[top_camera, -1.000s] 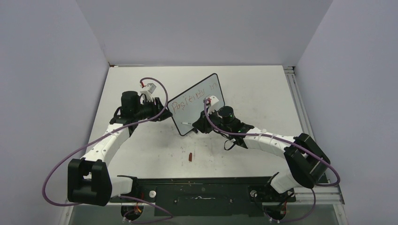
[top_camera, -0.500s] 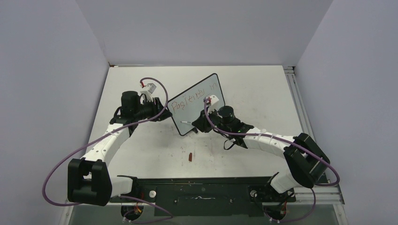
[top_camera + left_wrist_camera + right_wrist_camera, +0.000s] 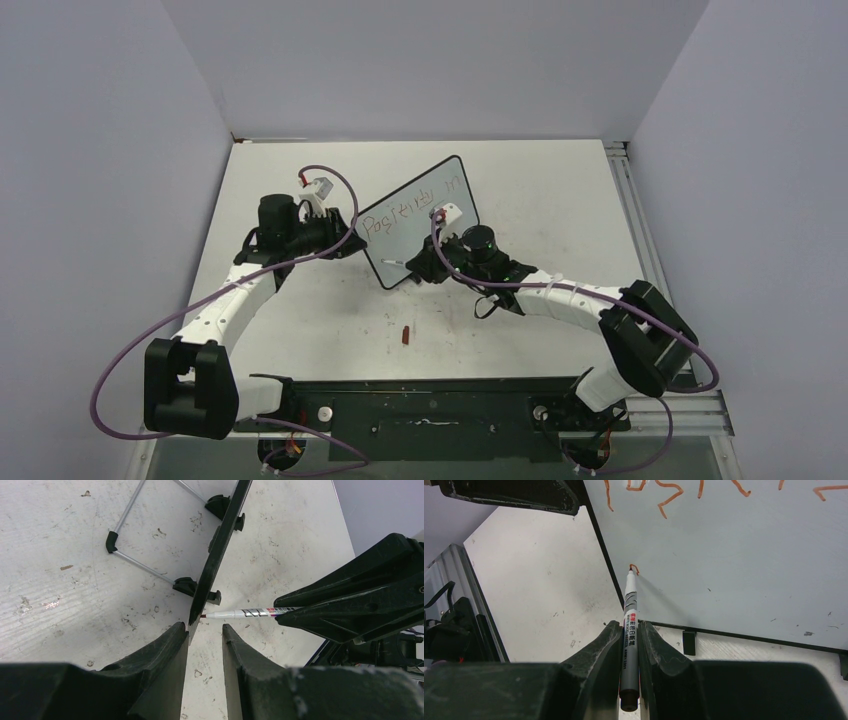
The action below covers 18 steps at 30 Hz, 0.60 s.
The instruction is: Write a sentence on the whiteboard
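The whiteboard [image 3: 418, 232] stands tilted at the table's middle on a wire stand and black feet. The sentence [image 3: 415, 208] is one slanted reddish line across its upper face, and its bottoms show in the right wrist view [image 3: 674, 492]. My right gripper [image 3: 425, 266] is shut on a grey marker [image 3: 630, 625]. The marker's tip touches the board's lower left face [image 3: 734, 555] at a small fresh red stroke [image 3: 634, 569]. My left gripper [image 3: 205, 627] sits at the board's left edge [image 3: 220, 545], jaws slightly apart, with the board's corner against the left fingertip.
A small red marker cap [image 3: 405, 334] lies on the smudged white tabletop in front of the board. The board's wire stand [image 3: 135, 562] spreads behind it. A metal rail [image 3: 640, 230] runs along the table's right edge. Purple cables loop over both arms.
My right gripper has shifted slightly left with the marker, keeping the tip on the board's lower left. The left arm and board have not moved.
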Motion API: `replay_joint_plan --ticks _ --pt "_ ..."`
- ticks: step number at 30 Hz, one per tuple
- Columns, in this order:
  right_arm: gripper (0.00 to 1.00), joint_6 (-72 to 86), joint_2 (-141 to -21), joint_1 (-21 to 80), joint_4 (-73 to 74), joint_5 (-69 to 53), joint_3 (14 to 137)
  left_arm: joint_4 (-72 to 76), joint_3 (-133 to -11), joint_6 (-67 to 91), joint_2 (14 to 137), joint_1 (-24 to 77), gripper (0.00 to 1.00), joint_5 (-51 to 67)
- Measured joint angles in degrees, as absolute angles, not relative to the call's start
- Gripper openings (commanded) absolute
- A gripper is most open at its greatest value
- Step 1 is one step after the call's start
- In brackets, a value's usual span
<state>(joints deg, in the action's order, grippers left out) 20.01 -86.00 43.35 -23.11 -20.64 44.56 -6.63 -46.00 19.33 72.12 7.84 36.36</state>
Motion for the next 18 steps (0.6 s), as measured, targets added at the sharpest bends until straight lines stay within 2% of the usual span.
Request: replay_joint_plan --ticks 18 --pt "0.05 18.59 -86.8 44.31 -21.67 -19.7 44.34 -6.61 -46.0 19.33 72.25 7.84 0.29 36.71"
